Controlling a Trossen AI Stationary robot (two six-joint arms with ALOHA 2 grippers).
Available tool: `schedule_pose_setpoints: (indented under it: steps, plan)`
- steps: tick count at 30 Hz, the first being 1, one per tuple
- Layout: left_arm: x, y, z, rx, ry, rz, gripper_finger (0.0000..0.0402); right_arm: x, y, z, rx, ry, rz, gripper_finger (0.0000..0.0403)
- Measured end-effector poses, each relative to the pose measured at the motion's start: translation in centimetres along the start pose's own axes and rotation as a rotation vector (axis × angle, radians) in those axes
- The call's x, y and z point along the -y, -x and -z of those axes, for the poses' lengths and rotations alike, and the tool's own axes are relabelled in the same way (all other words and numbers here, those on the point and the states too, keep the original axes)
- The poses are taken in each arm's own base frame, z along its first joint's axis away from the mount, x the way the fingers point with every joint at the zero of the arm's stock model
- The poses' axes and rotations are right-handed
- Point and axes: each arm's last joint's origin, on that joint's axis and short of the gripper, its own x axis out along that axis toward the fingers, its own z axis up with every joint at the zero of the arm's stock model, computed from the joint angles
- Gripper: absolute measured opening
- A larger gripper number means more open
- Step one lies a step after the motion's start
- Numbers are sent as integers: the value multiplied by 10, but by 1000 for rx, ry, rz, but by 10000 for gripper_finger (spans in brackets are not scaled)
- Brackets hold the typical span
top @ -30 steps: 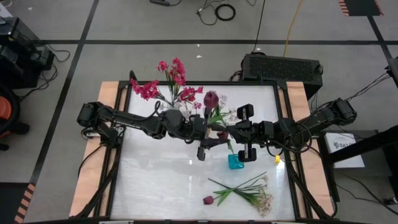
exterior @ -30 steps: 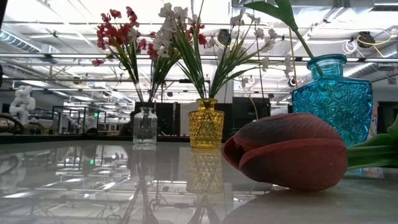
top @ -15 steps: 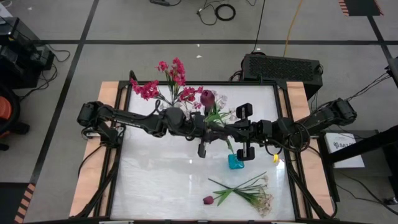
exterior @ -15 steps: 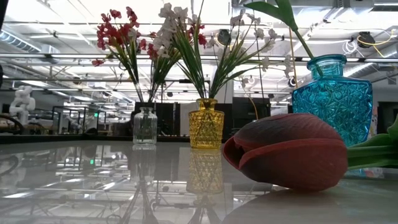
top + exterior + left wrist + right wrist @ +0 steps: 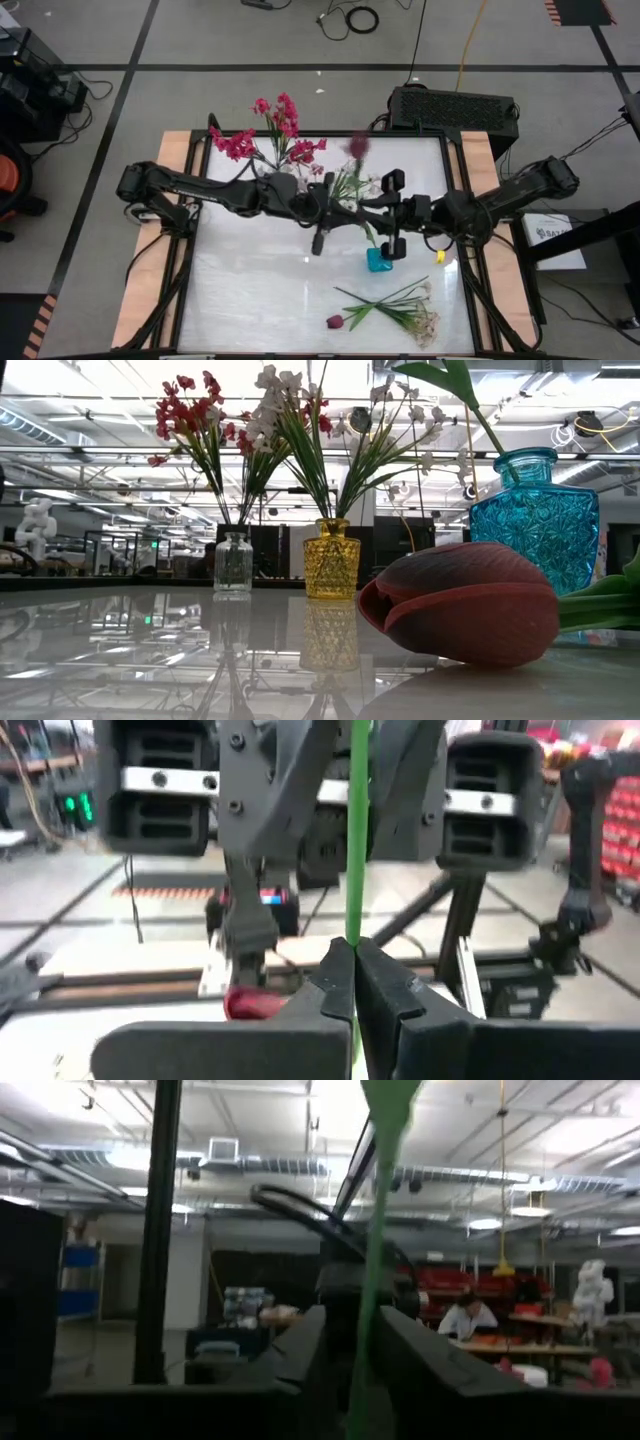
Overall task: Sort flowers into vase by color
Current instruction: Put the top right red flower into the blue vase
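Tulip stem (image 5: pixel 354 830), left jaws clamped, wrist view

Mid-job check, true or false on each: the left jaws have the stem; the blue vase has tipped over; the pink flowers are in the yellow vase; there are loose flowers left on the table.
1. The left gripper has its jaws shut on a green stem. True.
2. The blue vase lies on its side. False: it stands upright.
3. The pink flowers stand in the yellow vase. False: they are in the clear vase; the yellow vase holds the white flowers.
4. Loose flowers lie on the table. True: a maroon tulip and white sprigs lie flat near the front edge.
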Motion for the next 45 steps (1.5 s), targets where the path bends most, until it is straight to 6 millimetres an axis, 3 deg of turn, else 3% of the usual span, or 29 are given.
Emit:
schedule_pose_setpoints:
  steps: [7, 14, 20, 27, 35, 39, 45]
  plan:
    - [14, 32, -10, -164, 5, 8, 2, 2, 17, -27, -36, -57, -25, 163]
    - [40, 50, -6, -312, 46, 69, 1, 2, 25, -39, -55, -124, -48, 211]
    - [61, 53, -1, -367, 57, 47, 1, -12, -4, -29, -182, -73, -66, 239]
    - [73, 57, 6, -424, 53, -23, 1, -28, -39, -19, -289, -4, -83, 243]
    - [77, 60, 9, -451, 23, -86, 1, -32, -49, -16, -298, 27, -82, 203]
    - [77, 60, 9, -451, 22, -85, 1, -32, -49, -16, -301, 30, -84, 146]
    - [76, 60, 9, -447, 16, -110, 1, -33, -48, -14, -321, 35, -87, 27]
